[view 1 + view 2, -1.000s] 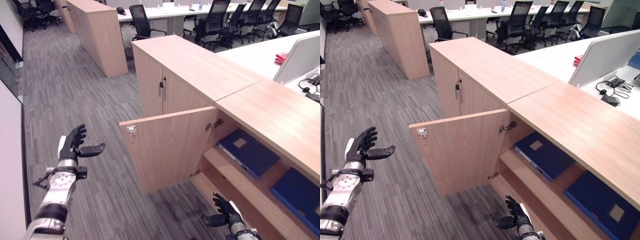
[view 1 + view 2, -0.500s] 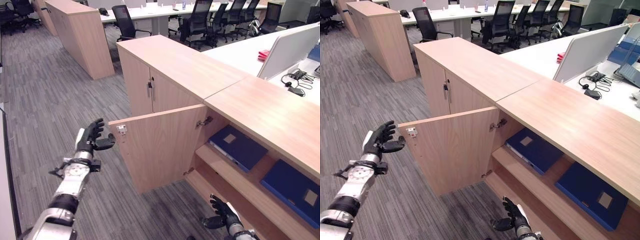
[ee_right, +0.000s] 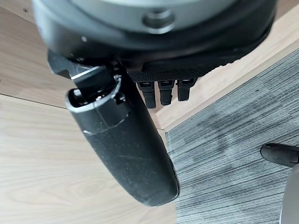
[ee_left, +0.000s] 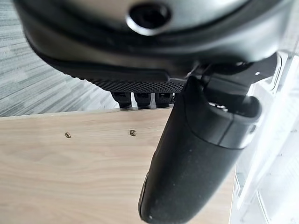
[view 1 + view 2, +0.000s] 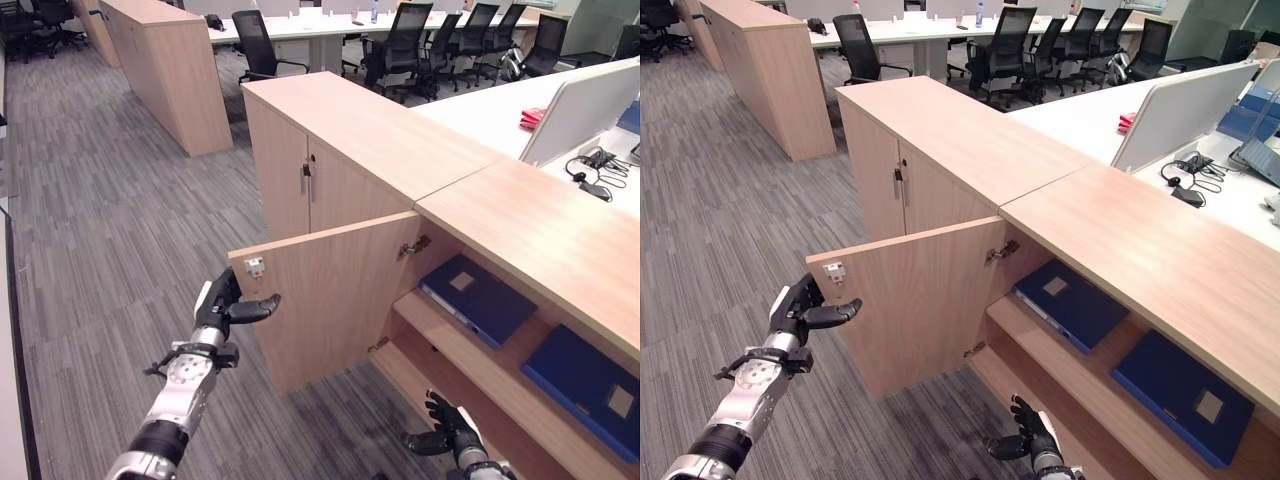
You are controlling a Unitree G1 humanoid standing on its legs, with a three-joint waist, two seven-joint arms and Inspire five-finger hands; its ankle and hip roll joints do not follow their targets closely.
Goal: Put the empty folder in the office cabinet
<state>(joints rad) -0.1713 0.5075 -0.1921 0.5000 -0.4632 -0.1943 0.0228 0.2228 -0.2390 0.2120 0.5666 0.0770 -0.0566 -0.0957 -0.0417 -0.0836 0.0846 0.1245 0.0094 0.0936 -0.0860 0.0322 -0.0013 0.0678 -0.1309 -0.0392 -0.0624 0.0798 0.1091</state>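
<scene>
Two dark blue folders (image 5: 478,298) (image 5: 588,378) lie flat on the upper shelf of the open office cabinet (image 5: 540,220). Its wooden door (image 5: 330,295) stands swung out towards me. My left hand (image 5: 218,305) is at the door's free edge, open, with the thumb (image 4: 191,163) lying across the door's inner face (image 4: 70,177) and the fingers straight behind the edge. My right hand (image 5: 440,435) hangs low in front of the cabinet's bottom shelf, open and holding nothing.
A shut cabinet (image 5: 300,180) with metal handles adjoins the open one on the far side. Grey carpet (image 5: 120,220) spreads to the left. Another wooden cabinet (image 5: 175,70), desks and black office chairs (image 5: 400,45) stand at the back.
My left hand has travelled right across the carpet to the door's free edge, its thumb now over the inner face. The view shifted slightly. The right hand stayed low.
</scene>
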